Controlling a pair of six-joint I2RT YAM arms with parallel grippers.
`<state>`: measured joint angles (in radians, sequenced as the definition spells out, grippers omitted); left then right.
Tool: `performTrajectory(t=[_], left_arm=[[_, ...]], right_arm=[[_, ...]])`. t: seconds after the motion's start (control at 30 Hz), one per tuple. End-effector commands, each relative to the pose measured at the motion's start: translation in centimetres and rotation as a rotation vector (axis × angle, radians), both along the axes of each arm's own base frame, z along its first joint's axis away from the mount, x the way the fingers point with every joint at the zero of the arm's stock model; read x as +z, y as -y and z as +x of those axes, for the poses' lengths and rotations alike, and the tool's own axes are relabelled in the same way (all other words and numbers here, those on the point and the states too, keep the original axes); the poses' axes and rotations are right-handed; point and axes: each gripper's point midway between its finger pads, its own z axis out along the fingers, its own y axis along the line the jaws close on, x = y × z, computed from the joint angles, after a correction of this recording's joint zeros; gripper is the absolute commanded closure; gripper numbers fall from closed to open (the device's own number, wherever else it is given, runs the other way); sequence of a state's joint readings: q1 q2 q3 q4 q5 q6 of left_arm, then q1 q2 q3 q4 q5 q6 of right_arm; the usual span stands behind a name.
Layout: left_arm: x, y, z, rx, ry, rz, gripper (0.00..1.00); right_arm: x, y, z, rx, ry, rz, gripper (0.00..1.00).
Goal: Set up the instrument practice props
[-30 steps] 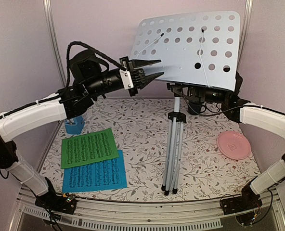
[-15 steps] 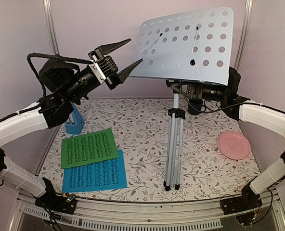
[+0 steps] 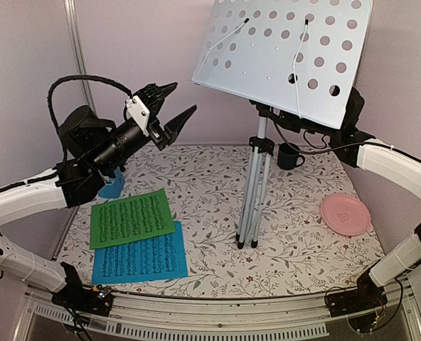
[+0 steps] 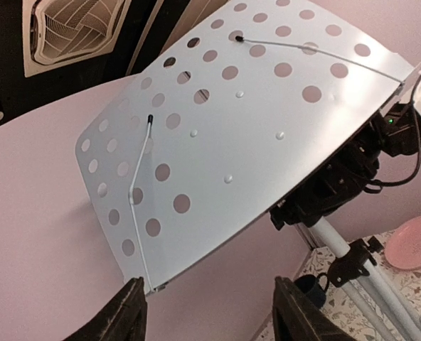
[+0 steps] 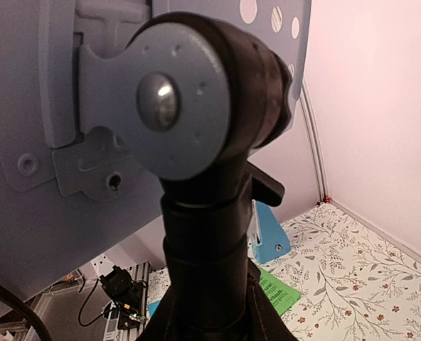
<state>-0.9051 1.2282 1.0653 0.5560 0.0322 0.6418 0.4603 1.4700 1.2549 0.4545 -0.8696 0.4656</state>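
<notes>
Top: stand (image 3: 255, 186) leans, legs folded, feet mid-worktop (image 3: 303, 234), desk (image 3: 289, 57) tipped high. Left fingers (image 3: 188, 112) released, hovering left of the desk; green sheet (image 3: 132, 218) and blue sheet (image 3: 139, 259) flat, well left of the stand. Left wrist: parted fingertips (image 4: 129, 316) just below the desk's lower corner. Right wrist: right fingers (image 5: 266, 328) look clenched on the stand's neck; hold firm, bring it upright, splay legs before letting go.

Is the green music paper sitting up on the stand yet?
No, the green sheet lies flat on the table beside the blue sheet, not on the music stand.
</notes>
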Motion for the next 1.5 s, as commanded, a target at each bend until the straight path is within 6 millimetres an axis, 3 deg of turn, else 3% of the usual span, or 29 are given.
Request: performTrajectory(t=[0.0,0.13,0.23,0.47,0.63,0.97,1.17,1.47], left_arm=[[-2.5,-2.1,1.8,0.015,-0.233,-0.137,0.39],[-7.0,-4.2,3.4,-0.028,-0.440,-0.242,0.39],[-10.7,-4.5,3.8,-0.064,-0.544,-0.270,0.40],[-16.0,-2.0,3.7,-0.173,-0.642,-0.209,0.49],[-18.6,0.6,3.2,-0.281,-0.688,-0.147,0.68],[-21.6,5.8,2.8,-0.391,-0.719,-0.050,0.70],[-22.1,9.0,2.2,-0.411,-0.711,-0.024,0.70],[-22.0,11.3,3.4,-0.302,-0.689,-0.040,0.69]], right_arm=[[9.8,2.4,-3.8,-0.042,0.324,0.169,1.00],[9.8,2.7,-4.1,-0.056,0.369,0.172,1.00],[10.0,2.7,-4.4,-0.050,0.410,0.170,1.00],[10.6,2.6,-5.6,-0.017,0.496,0.209,1.00],[9.9,1.9,-6.3,0.029,0.492,0.203,1.00],[8.7,1.0,-8.7,0.141,0.508,0.203,1.00],[8.4,0.6,-8.9,0.149,0.502,0.210,1.00],[8.7,0.4,-9.5,0.168,0.501,0.234,1.00]])
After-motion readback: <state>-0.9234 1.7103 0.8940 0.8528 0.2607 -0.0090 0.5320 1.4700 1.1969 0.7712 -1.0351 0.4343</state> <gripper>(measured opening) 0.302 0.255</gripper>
